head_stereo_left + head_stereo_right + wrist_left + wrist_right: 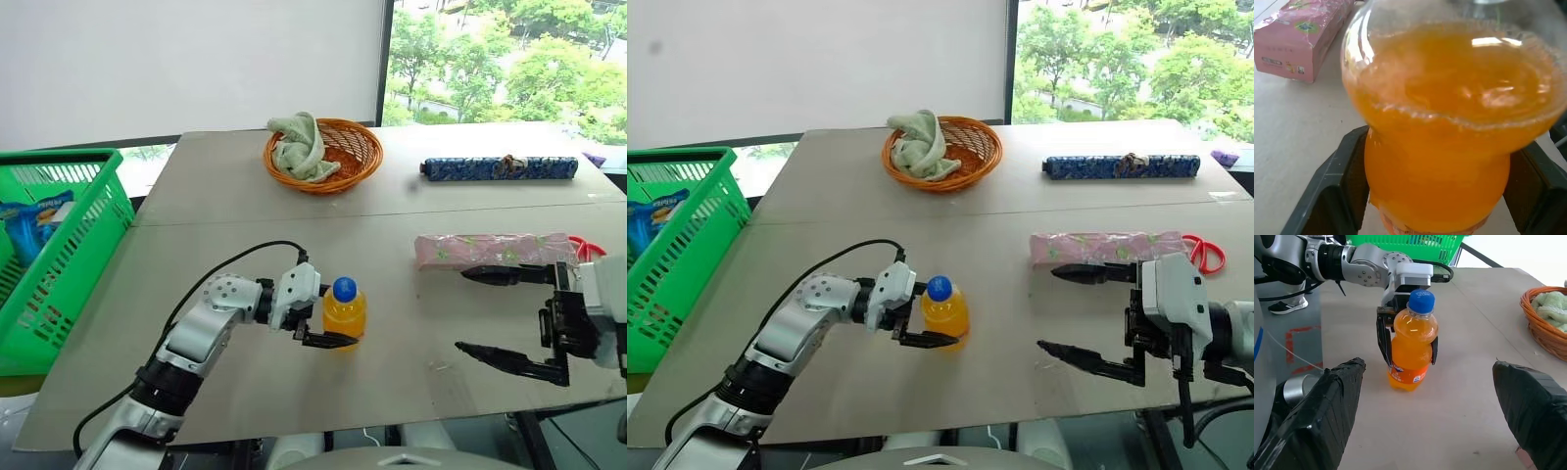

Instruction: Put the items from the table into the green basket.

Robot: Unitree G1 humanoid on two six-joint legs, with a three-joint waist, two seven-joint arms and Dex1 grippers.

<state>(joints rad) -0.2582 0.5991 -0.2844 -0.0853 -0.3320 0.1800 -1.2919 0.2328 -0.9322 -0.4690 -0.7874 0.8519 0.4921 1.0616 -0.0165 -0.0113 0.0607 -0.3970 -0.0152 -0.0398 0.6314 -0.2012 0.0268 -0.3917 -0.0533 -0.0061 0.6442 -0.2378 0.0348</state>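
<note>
My left claw [331, 331] straddles the orange bottle [344, 311] at centre frame, fingers either side of its waist but not visibly clamped, so it can lift upright. My right claw [509, 318] hangs spread wide, empty, at lower right. Five items wait on the worktop [245, 186]: bottle, pink packet [490, 249], blue roll [500, 168], scissors [1205, 253], wicker basket with a cloth. One green basket [59, 245] sits at left.

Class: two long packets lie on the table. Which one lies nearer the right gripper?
The pink patterned packet, beside the right gripper; the dark-blue roll lies farther back.
</note>
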